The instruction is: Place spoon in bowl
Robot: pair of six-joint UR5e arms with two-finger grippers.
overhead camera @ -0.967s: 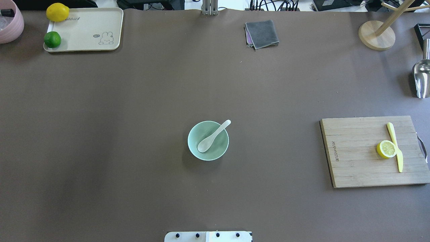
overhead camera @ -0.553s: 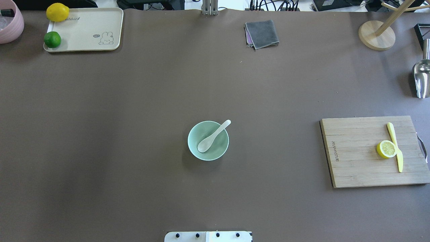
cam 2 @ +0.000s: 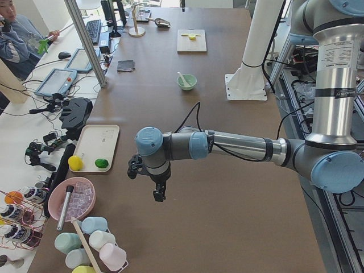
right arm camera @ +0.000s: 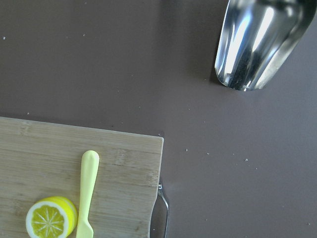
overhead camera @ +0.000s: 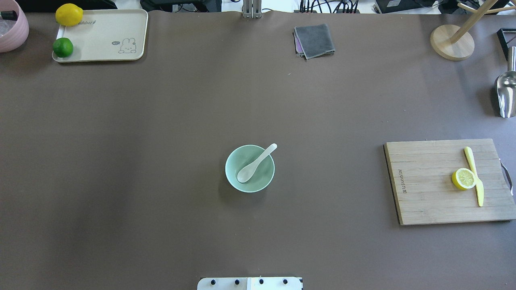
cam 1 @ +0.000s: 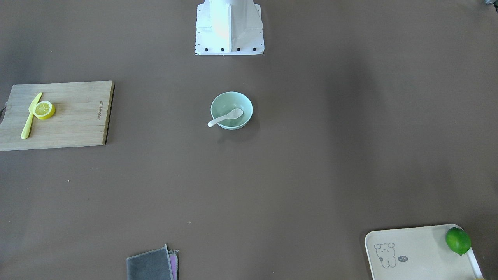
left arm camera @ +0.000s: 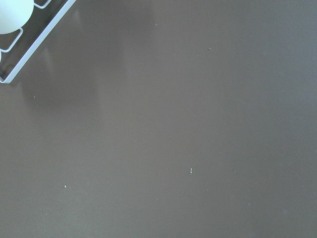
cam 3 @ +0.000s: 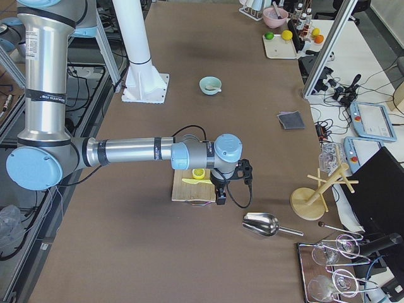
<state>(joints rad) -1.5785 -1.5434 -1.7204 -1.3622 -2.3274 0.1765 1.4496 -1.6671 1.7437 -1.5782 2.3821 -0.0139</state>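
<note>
Nothing is shifting since a second ago. You are looking at the surface (overhead camera: 161, 141), with the left arm (cam 2: 239, 145) and right arm (cam 3: 126, 151) hovering over it, their jaws' state impossible to tell. At frame centre the bowl (overhead camera: 264, 176) is holding the spoon (overhead camera: 254, 165), handle leaning over its upper-right rim.

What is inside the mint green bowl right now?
A white soup spoon lies in the mint-green bowl, its scoop inside and its handle leaning on the rim and poking out. Nothing else shows in there. The bowl floor under the scoop is covered.
</note>
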